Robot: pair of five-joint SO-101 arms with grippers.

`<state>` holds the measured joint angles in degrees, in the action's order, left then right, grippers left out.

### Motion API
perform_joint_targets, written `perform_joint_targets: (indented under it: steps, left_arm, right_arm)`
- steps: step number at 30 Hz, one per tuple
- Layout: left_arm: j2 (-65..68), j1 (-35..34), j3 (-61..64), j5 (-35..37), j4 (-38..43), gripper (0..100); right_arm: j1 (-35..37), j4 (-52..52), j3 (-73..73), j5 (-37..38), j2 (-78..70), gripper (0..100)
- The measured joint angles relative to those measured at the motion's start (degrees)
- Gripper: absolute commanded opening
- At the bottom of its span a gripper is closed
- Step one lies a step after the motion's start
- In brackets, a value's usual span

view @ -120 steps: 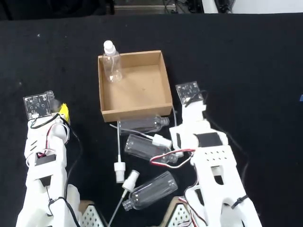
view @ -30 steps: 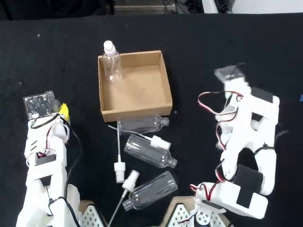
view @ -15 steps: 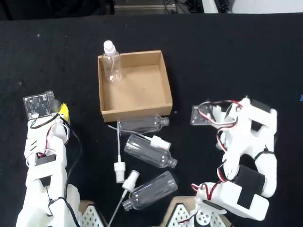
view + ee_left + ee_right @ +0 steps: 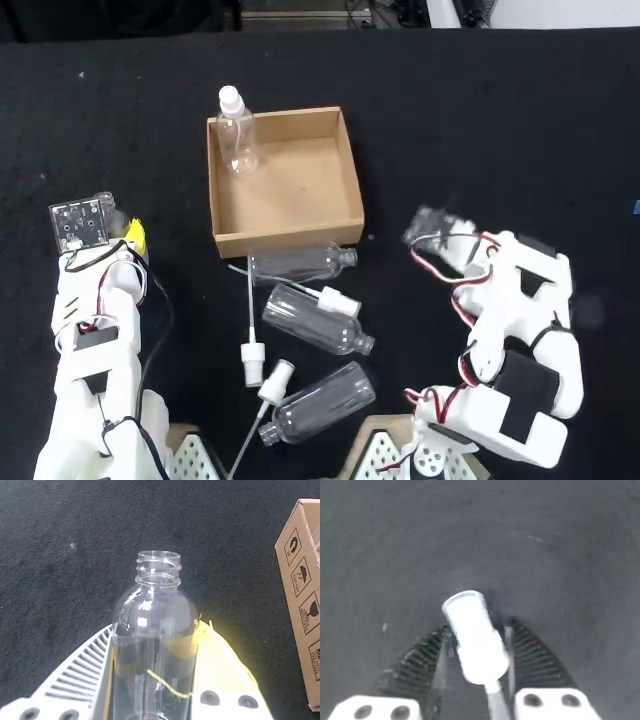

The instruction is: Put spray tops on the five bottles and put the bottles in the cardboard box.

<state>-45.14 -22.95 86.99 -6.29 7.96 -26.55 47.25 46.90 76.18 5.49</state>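
My left gripper (image 4: 160, 626) is shut on a clear bottle (image 4: 156, 630) with an open neck, held at the table's left (image 4: 118, 225), left of the cardboard box (image 4: 345, 165). A white spray top (image 4: 475, 635) is clamped in my right gripper (image 4: 479, 630) (image 4: 432, 232), which hangs over bare cloth right of the box. One capped bottle (image 4: 237, 130) stands in the box's back left corner. Three uncapped bottles (image 4: 300, 263) (image 4: 318, 320) (image 4: 320, 402) lie in front of the box.
Loose spray tops with long tubes lie among the lying bottles (image 4: 252, 355) (image 4: 275, 378), and another rests on the middle bottle (image 4: 340, 298). The box's edge (image 4: 305, 595) is well to the right of the held bottle. Black cloth (image 4: 500, 120) covers the table.
The right arm has left the lying bottles and swung to the right; its gripper now hangs to the right of the box's front right corner. The left arm kept still.
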Motion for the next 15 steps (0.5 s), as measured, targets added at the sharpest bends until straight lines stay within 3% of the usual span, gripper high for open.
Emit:
perform_joint_targets:
  steps: [3, 8, 13, 15]
  left_arm:
    - [0.0, 0.0, 0.0, 0.0, 0.0, 3]
    - [0.0, 0.0, 0.0, 0.0, 0.0, 3]
    - [0.0, 0.0, 0.0, 0.0, 0.0, 3]
    - [0.0, 0.0, 0.0, 0.0, 0.0, 3]
  right_arm:
    - [-0.26, 0.0, -2.2, -17.49, 0.0, 10.3]
    - [-6.95, -0.62, -4.75, -44.92, 0.0, 13.3]
    - [-9.23, -0.62, -5.01, -50.55, 0.0, 29.4]
    - [-9.32, 1.67, -5.01, -49.32, 0.0, 30.2]
